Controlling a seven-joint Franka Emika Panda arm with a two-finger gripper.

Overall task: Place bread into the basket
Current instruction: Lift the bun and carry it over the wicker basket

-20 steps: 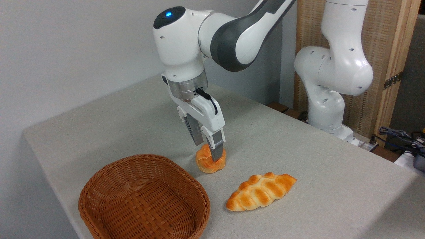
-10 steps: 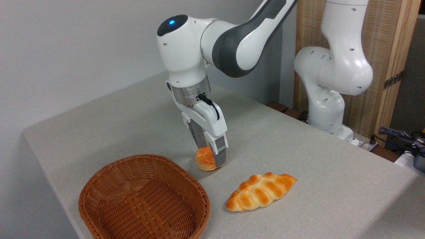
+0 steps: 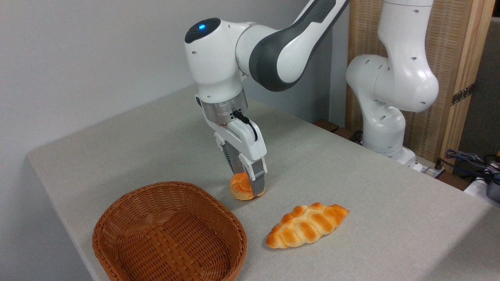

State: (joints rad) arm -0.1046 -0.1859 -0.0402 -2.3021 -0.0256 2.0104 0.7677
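Observation:
The bread (image 3: 241,187), a small round golden-orange knotted bun, sits between my open fingers on the table surface. My gripper (image 3: 250,186) is open around it, pointing down, with one grey finger (image 3: 258,182) in front of the bun and the other behind it. The basket (image 3: 168,233), shallow woven reddish-brown wicker, sits at the near left with nothing in it. Its far right rim lies just left of and below the bun.
A longer braided loaf (image 3: 306,225) lies on the grey table (image 3: 351,187) to the right of the basket and in front of the bun. The arm's white base (image 3: 386,97) stands at the back right, with cables (image 3: 472,160) beyond the table's right edge.
My open fingers have come down around the bun. The wrist has moved slightly down and the bun has stayed on the table; since half a second ago almost nothing moved.

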